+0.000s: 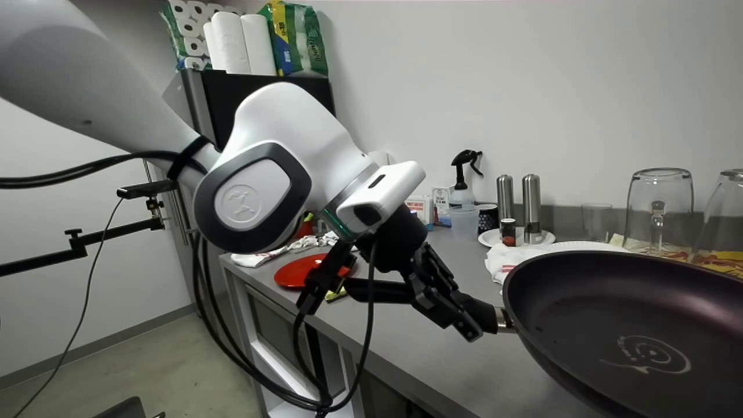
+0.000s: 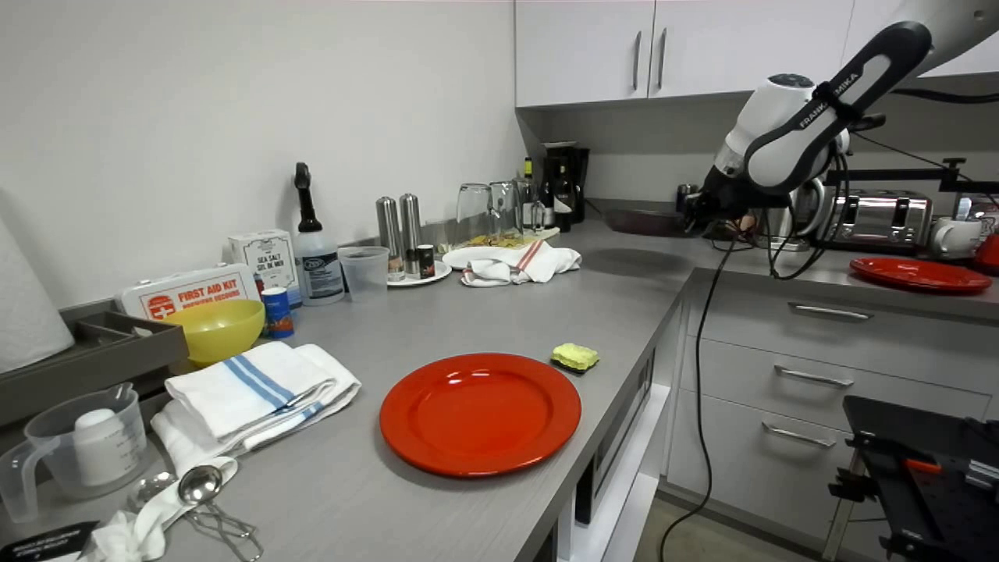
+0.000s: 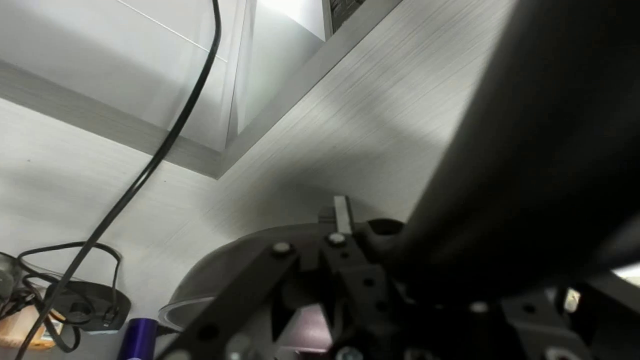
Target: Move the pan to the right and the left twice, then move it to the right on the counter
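Observation:
In both exterior views the black pan (image 1: 615,325) (image 2: 644,223) hangs above the grey counter (image 1: 441,354) (image 2: 421,320), casting a shadow on it. Around its long black handle (image 1: 380,290) my gripper (image 1: 466,316) (image 2: 696,212) is shut, close to the metal collar that joins the pan. The pan's inside faces up, slightly tilted. Seen from the wrist, the blurred handle (image 3: 480,190) fills the right side, with a finger (image 3: 343,215) beside it. The pan's curved underside (image 3: 225,260) shows lower left; the opposite finger is mostly hidden behind the handle.
Behind the pan along the wall stand upturned glass pitchers (image 1: 660,209) (image 2: 474,211), steel mills (image 1: 531,203) and a striped towel (image 2: 523,264). A red plate (image 2: 480,414) and a sponge (image 2: 575,357) lie nearer the front edge. A toaster (image 2: 882,222) stands on the adjoining counter.

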`<state>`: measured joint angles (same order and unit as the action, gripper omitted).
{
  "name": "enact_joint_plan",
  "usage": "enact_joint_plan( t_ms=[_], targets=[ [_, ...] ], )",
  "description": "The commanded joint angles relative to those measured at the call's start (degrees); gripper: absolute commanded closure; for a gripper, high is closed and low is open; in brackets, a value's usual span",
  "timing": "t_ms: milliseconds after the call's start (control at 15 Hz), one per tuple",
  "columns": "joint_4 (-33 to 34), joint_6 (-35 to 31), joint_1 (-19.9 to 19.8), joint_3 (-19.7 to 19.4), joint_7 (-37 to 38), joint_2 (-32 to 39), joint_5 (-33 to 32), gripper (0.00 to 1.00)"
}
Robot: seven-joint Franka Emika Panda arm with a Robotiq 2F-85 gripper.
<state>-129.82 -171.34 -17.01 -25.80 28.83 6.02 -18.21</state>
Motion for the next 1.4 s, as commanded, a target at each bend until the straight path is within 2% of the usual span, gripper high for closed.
enact_joint_plan(
  t_ms=[0,333,600,800,1333],
  targets=[
    [1.61,-6.23,2.74,-3.76,8.71,0.73,-10.32,0.84],
    [3.09,-6.13,6.74,-9.54,18.73,3.03,-22.56,0.84],
    [3.22,-4.94,9.40,-12.67,25.53,4.09,-28.06,0.84],
    [1.90,-4.29,10.58,-12.52,28.52,3.82,-27.25,0.84],
    [-0.11,-5.28,9.62,-6.68,27.17,6.40,-21.84,0.84]
  ],
)
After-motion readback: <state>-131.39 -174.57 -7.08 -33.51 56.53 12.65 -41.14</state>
